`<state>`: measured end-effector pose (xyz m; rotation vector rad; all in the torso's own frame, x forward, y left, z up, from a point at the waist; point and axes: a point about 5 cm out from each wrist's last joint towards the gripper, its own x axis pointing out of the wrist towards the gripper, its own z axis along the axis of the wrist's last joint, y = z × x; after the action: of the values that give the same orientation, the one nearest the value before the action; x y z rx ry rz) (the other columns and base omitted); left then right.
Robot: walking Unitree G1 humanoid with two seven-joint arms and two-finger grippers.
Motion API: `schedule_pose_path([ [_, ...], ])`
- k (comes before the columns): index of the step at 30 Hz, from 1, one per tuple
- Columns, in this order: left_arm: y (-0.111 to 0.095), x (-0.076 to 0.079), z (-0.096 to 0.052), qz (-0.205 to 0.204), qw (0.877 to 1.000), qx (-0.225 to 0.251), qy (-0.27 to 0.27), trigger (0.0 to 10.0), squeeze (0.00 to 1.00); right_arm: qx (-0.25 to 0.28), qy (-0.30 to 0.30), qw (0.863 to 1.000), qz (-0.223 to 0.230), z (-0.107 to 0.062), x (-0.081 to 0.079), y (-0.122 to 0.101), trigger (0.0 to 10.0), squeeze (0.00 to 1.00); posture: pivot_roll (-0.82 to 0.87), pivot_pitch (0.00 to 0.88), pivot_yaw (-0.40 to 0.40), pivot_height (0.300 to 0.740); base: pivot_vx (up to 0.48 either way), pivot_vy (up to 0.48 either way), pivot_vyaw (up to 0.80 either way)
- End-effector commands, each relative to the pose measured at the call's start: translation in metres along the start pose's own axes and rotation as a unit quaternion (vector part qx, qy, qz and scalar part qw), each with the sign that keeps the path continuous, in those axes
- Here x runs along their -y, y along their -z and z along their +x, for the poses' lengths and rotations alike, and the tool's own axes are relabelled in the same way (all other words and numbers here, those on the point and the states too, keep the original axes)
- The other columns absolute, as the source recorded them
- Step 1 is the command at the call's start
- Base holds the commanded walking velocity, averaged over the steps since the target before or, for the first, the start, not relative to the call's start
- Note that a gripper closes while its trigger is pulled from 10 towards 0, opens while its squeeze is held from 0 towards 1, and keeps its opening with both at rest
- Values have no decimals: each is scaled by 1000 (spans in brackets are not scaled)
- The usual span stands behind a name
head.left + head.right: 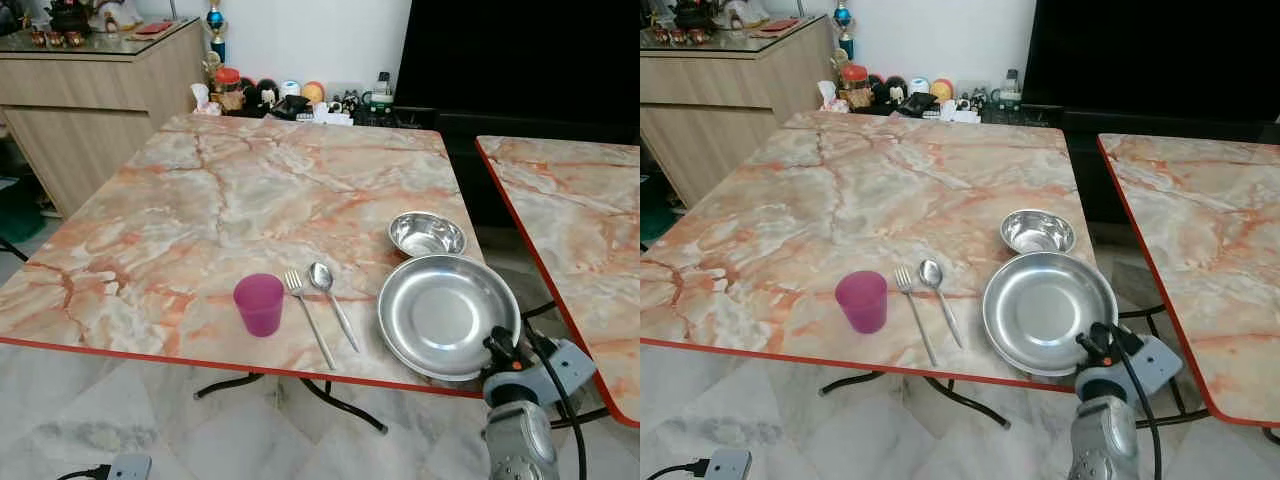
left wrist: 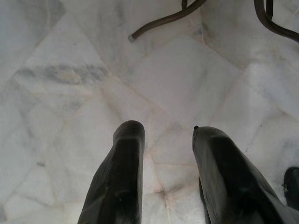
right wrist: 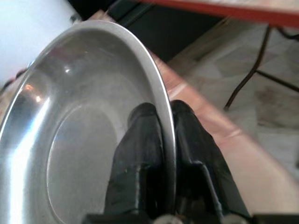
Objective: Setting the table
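Right wrist view: right end effector (image 3: 161, 122) (base cropped) pinches plate (image 3: 70, 116) rim.

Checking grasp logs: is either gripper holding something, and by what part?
The right gripper pinches the steel plate by its near rim, one finger inside, one outside. The left gripper is open over the floor, holding nothing.
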<state>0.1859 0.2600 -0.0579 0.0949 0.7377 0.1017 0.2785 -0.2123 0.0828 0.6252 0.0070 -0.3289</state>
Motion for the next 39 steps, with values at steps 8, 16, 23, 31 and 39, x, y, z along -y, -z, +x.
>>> schedule_pose_path([
  [8,8,4,-2,15,1000,-17,2,10000,0,98,-19,994,42,-11,-1,-28,0,0,-12,42,0,740,0,0,0],
  [16,13,2,-3,1,1000,-25,-9,10000,0,151,-72,984,60,-6,-20,-51,10000,0,-26,44,2,740,0,0,0],
  [23,12,0,-3,-1,1000,-28,-13,10000,0,162,-88,982,49,2,-27,-60,10000,0,-25,44,1,740,0,0,0],
  [31,15,4,-3,-5,999,-35,-5,10000,0,155,-80,984,42,3,-25,-57,10000,0,-28,44,0,740,0,-454,0],
  [39,16,4,-4,-7,999,-37,-5,10000,0,150,-71,985,44,4,-21,-56,10000,0,-26,48,-2,740,0,-461,0],
])
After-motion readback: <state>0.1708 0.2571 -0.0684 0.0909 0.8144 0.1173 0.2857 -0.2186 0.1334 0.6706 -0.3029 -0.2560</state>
